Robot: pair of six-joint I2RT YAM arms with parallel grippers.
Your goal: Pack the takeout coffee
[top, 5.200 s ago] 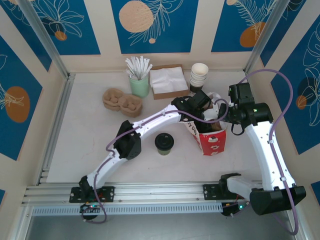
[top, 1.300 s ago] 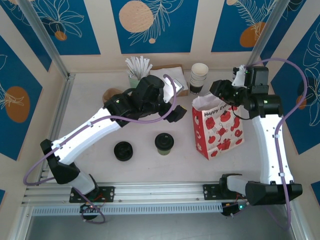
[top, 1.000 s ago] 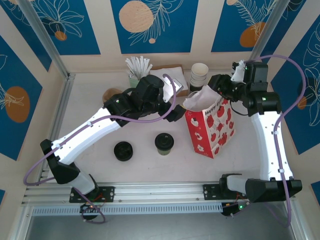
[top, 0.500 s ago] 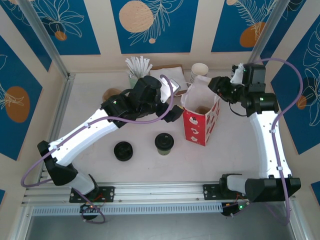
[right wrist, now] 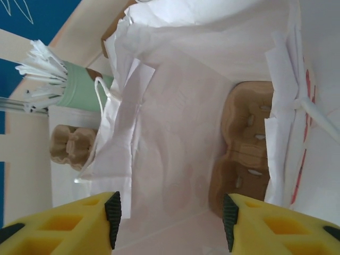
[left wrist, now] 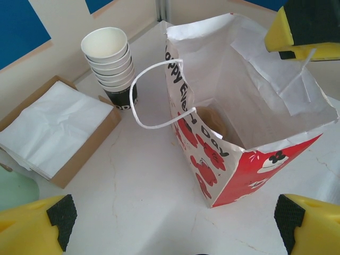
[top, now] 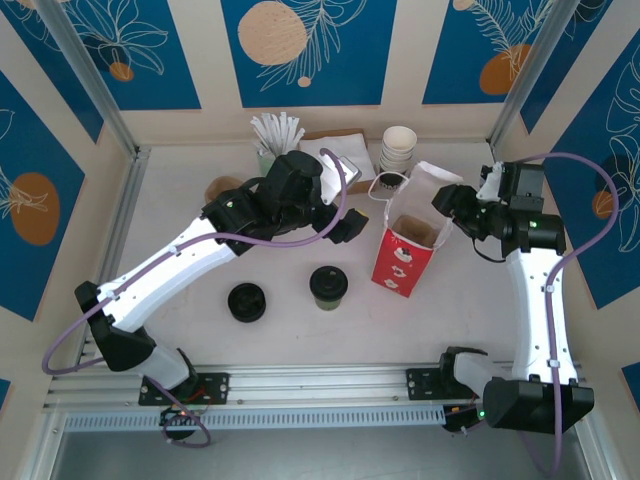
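A: Takeout coffee (top: 327, 284), where is it?
B: Seen upright on the counter (top: 180, 260), black lid fitted, outside the bag (top: 405, 262). It is set between the loose black lid (top: 247, 301) and the bag, and neither is touched.
A: Bag state?
B: Stood upright with the mouth spread wide. One white handle loop (left wrist: 154, 95) is hung over the side facing the left arm. A brown cardboard cup carrier (right wrist: 244, 149) is seen lying at the bottom.
A: Left pincer (top: 350, 228)?
B: Spread wide, nothing held. It is hung above the counter, just beside the bag's left side. The bag mouth is looked into at a slant from the left wrist.
A: Right pincer (top: 447, 205)?
B: Positioned at the bag's right rim and pointed into the mouth. The fingers (right wrist: 69, 223) are seen apart with white bag lining and the brown carrier beyond them. Nothing is seen clamped.
A: Rest of the counter?
B: A stack of white cups (top: 398, 152) is placed just behind the bag, with a napkin box (left wrist: 53, 127) beside it. A green cup of white sticks (right wrist: 79, 87) and a second carrier (top: 222, 190) are seen further left. The coffee is kept well apart from both pincers.
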